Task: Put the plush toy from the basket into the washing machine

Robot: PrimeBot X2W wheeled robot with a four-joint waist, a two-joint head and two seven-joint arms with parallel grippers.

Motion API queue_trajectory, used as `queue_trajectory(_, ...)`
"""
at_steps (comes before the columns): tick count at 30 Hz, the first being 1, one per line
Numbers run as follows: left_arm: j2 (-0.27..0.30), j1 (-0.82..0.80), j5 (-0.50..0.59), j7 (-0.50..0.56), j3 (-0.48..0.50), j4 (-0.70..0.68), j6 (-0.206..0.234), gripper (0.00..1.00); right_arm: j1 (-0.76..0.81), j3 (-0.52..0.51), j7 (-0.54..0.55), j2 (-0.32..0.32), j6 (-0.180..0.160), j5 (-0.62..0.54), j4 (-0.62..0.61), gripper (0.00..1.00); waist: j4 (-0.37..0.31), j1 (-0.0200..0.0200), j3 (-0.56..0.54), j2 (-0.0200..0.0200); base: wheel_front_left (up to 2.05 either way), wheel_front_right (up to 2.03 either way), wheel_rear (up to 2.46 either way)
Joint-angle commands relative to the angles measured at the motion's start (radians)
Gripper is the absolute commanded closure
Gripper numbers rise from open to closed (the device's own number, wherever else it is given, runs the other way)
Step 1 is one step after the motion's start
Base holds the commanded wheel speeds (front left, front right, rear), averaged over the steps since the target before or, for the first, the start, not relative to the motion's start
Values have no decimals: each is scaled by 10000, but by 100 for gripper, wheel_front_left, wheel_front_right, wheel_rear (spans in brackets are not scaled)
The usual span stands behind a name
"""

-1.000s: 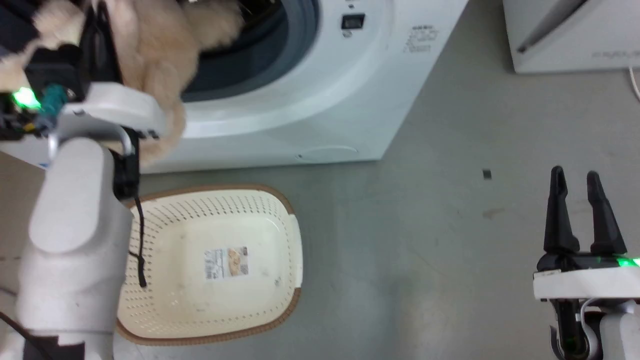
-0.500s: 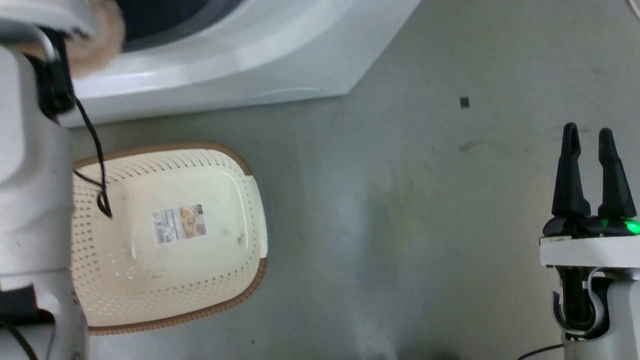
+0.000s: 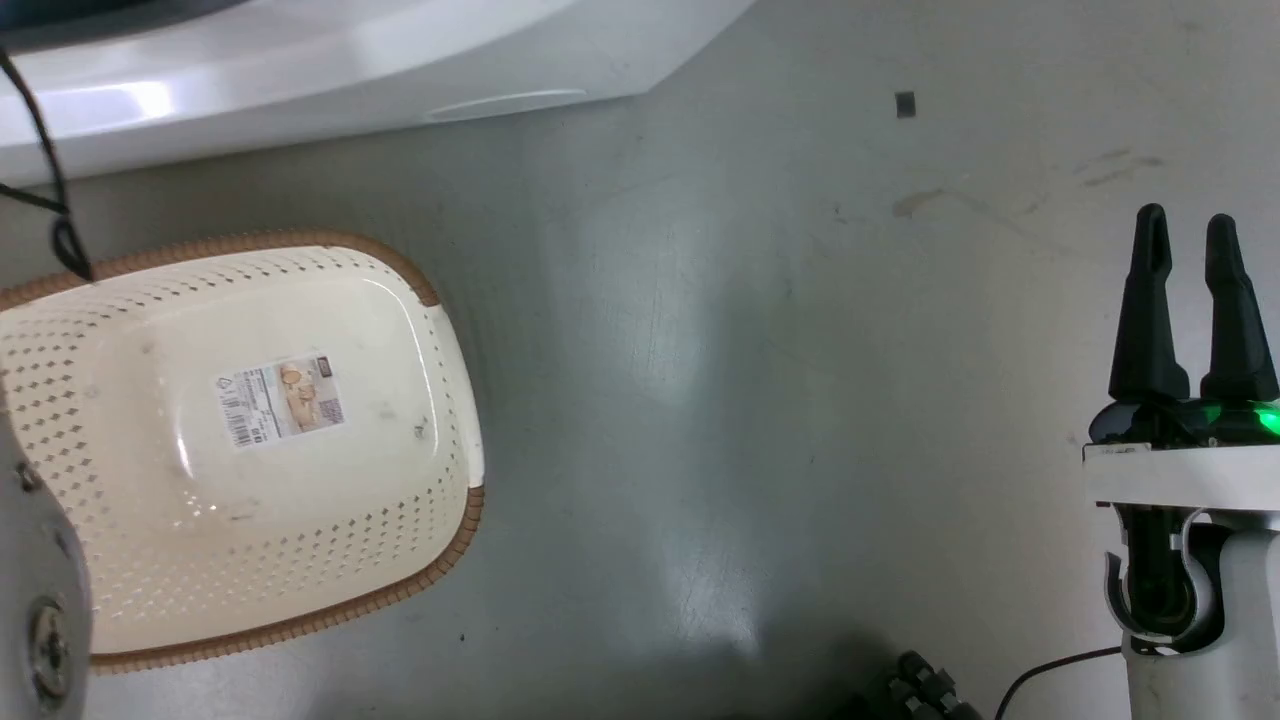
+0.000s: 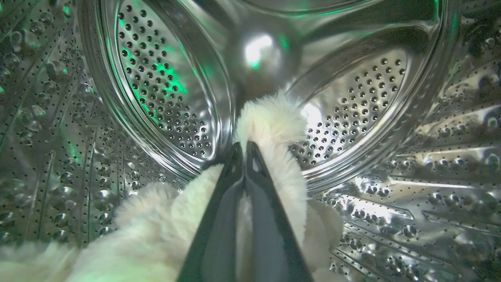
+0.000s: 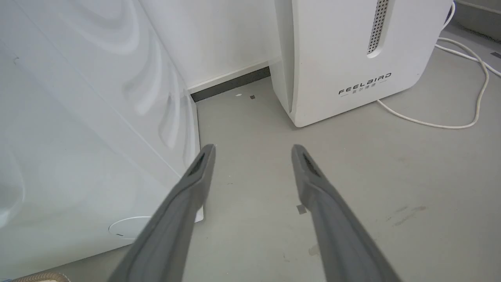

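Note:
In the left wrist view my left gripper (image 4: 244, 147) is deep inside the washing machine's shiny perforated steel drum (image 4: 164, 98). It is shut on the plush toy (image 4: 270, 121), whose cream shaggy fur bulges on both sides of the fingers and spreads along the bottom edge. The basket (image 3: 250, 242) stands on the floor at the head view's left with nothing in it but the paper label (image 3: 280, 400). The washing machine's white lower front (image 3: 300, 70) runs along the top left. My right gripper (image 3: 1185, 218) is open over bare floor at the right, also seen as (image 5: 253, 148).
A white FEELBIRD appliance (image 5: 352, 58) stands right of the washing machine's side (image 5: 78, 137), with a white cable (image 5: 462, 78) on the floor. My pale left forearm (image 3: 35, 600) overlaps the basket's near left. A black cable (image 3: 50, 200) hangs at the top left. Grey floor lies between basket and right gripper.
The head camera has tilted down, so the porthole, the left gripper and the plush toy have slid out of its top. The right gripper has stayed open.

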Motion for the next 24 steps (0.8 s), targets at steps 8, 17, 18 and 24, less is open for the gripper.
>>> queue_trajectory(8, 275, -1040, 221, -57, -13, 406, -110, 100, -120, 72, -46, -6, -7, 75, -33, 0, -98, -2, 347, 0, 0, 0, 0)
queue_trajectory(17, 27, -597, 218, -57, -32, 806, -162, 0, -87, 164, -46, -6, -7, -63, 81, 0, 172, -2, -90, 0, 0, 0, 0)
queue_trajectory(18, -15, -439, 145, -57, 29, 841, -199, 0, -68, 175, -46, -6, -7, -95, 97, 0, 201, -2, -201, 0, 0, 0, 0)
queue_trajectory(24, -204, 767, 68, -57, 45, 1199, -476, 0, 73, 232, -46, -6, -7, -242, 132, 0, 358, -2, -982, 0, 0, 0, 0)
